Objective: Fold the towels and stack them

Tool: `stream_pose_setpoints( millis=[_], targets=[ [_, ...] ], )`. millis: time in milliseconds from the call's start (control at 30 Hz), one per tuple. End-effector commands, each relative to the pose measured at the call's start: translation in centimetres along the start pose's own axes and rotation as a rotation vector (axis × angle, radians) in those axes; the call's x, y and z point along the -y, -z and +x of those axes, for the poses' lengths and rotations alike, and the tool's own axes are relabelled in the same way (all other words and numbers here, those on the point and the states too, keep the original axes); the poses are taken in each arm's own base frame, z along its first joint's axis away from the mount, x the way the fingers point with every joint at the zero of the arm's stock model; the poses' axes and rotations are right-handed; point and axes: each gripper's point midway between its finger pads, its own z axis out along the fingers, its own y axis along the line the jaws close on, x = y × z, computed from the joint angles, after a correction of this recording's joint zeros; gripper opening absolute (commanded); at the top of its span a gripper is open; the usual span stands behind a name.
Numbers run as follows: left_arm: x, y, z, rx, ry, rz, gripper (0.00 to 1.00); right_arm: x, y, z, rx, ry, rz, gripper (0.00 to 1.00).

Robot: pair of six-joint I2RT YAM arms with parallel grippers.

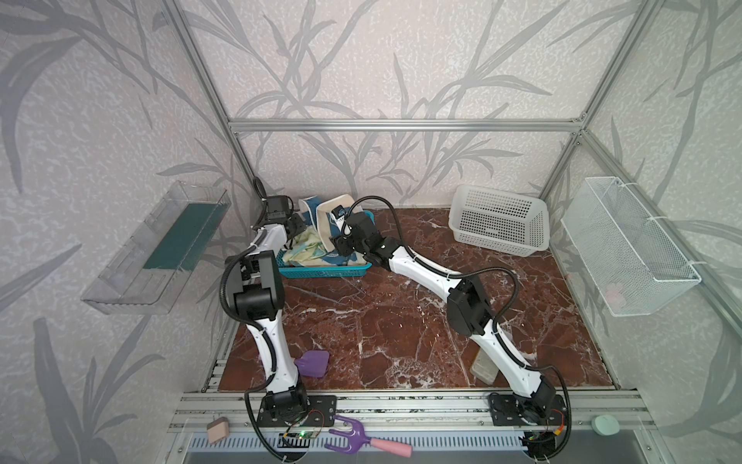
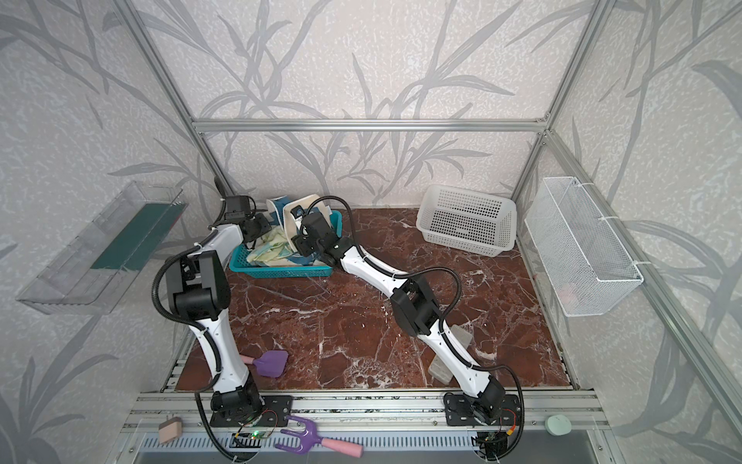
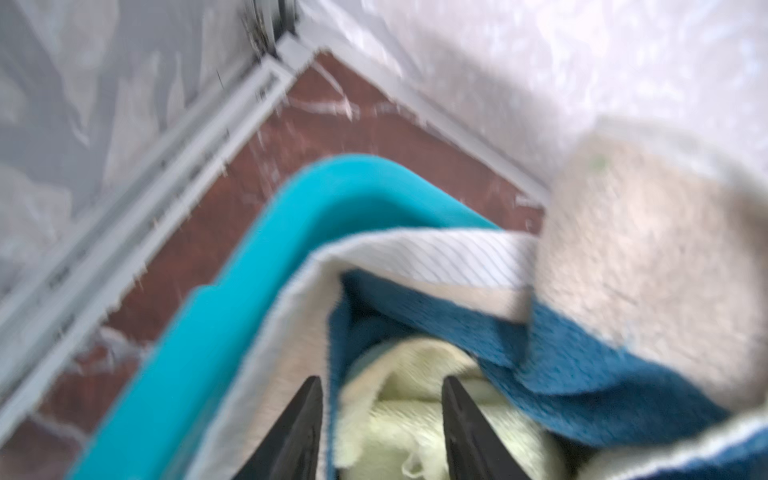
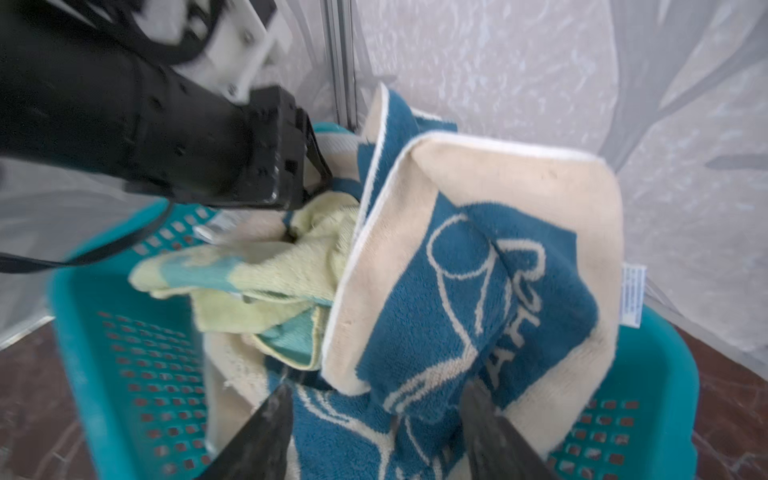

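**A:** Where are the towels?

**B:** Both that show sit in the teal basket (image 1: 321, 273). The blue-and-cream towel (image 4: 478, 270) is bunched along the basket's far side. One fold stands upright above the rim, and its white label hangs over the edge. The pale yellow towel (image 4: 291, 266), with teal patches, lies crumpled inside the basket. It is pressed against the standing fold, on the side of the basket's left wall.

**A:** And the left gripper (image 3: 380, 380)?

**B:** It reaches into the basket over the left wall, with its tips down at the yellow towel. Its jaws stand somewhat apart with the yellow cloth bunched between them. The left wrist view is blurred, so I cannot tell whether they pinch it or merely straddle it.

**A:** The right gripper (image 4: 376, 386)?

**B:** It hangs over the basket's near right part, facing the upright fold. Its jaws are spread wide, released. The blue cloth lies between and beyond the fingers (image 4: 266, 432), with nothing clamped.

**A:** Anything else near the basket?

**B:** A white basket (image 1: 498, 221) stands well apart from it, to its right in both top views. A grey block (image 1: 484, 367) lies far from it, toward the front rail.
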Motion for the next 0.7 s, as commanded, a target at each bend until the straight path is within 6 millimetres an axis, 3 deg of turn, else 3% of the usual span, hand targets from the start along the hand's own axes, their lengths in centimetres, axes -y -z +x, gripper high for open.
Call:
stream_pose_setpoints(
  millis=[0,100,200,400,500,667],
  targets=[
    [-0.2,-0.6,-1.2,-0.057,-0.033,0.046,0.48,0.8,1.3,-2.7,0.011,-0.093,-0.052,0.66],
    [1.9,1.4,-2.4,-0.063,-0.063,0.126,0.48,2.3,2.9,-4.7,0.014,-0.136,-0.053,0.67],
    [3.9,4.5,-2.6,-0.039,-0.121,0.188,0.48,4.8,4.7,-5.3,-0.013,-0.187,-0.020,0.67],
    [6.5,10.6,-2.3,0.040,-0.220,0.274,0.53,8.8,7.7,-3.2,-0.094,-0.229,0.054,0.66],
    [8.4,11.8,0.1,0.012,-0.314,0.315,0.61,10.3,9.2,-1.5,-0.113,-0.256,0.081,0.67],
    [11.7,10.0,7.0,-0.141,-0.529,0.287,0.76,12.6,12.1,1.3,-0.107,-0.332,0.121,0.67]
  ],
)
